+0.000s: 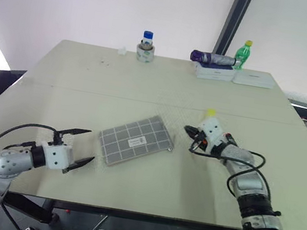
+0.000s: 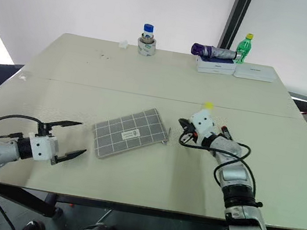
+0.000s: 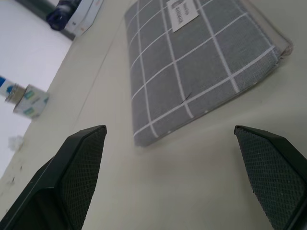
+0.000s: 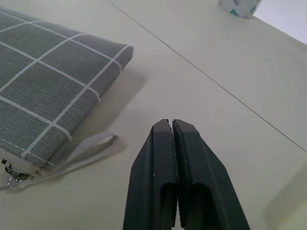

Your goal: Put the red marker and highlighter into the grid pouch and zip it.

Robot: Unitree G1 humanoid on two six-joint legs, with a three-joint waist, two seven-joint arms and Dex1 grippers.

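Note:
The grid pouch [image 1: 136, 140] lies flat near the table's middle, label up, with its zipper end and wrist strap [image 4: 81, 153] toward my right. My left gripper [image 1: 90, 146] is open just left of the pouch's near corner, and its fingers [image 3: 81, 163] point toward the pouch [image 3: 201, 62]. My right gripper [image 1: 188, 131] is shut on nothing, a short way right of the pouch, pointing past its far right corner. The highlighter's yellow cap [image 1: 210, 111] shows just beyond my right hand. A dark bit with red [image 2: 225, 129] lies by my right wrist; I cannot tell whether it is the red marker.
At the table's far edge stand a tape roll with a blue-capped bottle [image 1: 145, 49], a folded purple umbrella [image 1: 213, 58] on white boxes [image 1: 254, 79] and a green bottle [image 1: 243, 53]. A black cable [image 1: 245, 166] loops by my right forearm.

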